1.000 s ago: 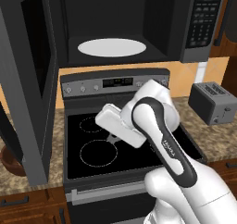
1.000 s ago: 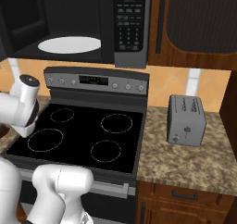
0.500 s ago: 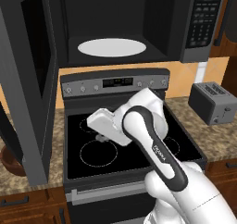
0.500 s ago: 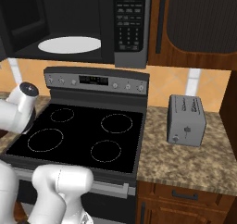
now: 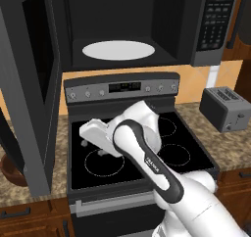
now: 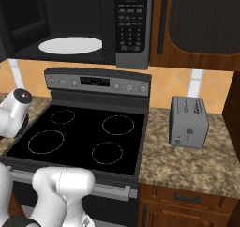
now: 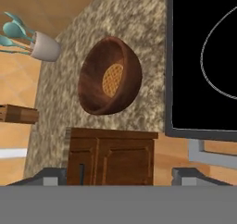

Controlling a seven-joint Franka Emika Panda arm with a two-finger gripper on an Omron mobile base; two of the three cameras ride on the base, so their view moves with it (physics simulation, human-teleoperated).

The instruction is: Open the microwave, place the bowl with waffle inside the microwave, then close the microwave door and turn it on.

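The microwave (image 5: 147, 30) hangs above the stove (image 5: 137, 148) with its cavity exposed, the white turntable plate (image 5: 118, 50) bare inside. The microwave door (image 5: 30, 84) is swung fully out to the left, its dark glass panel edge-on in the left base view. The keypad panel (image 6: 132, 26) sits on the right of the cavity.

The arm bends down and to the left over the stove's front left burner rings, and the claw (image 7: 118, 177) points toward the granite desk (image 7: 115, 38) at the stove's left side. In the hand view the two finger tips (image 7: 51, 176) stand far apart at the bottom corners — spread wide, holding nothing.

The bowl (image 7: 110, 77) — dark reddish-brown wood — rests on the desk just beside the stove's left edge, clear of the claw. The waffle (image 7: 112, 80) lies in its bottom. In the left base view a sliver of the bowl (image 5: 11, 168) peeks out below the open door.

A small white pot with teal utensils (image 7: 32, 40) stands further back on the desk, probably against the wall. A grey toaster (image 6: 189, 122) sits on the desk right of the stove.
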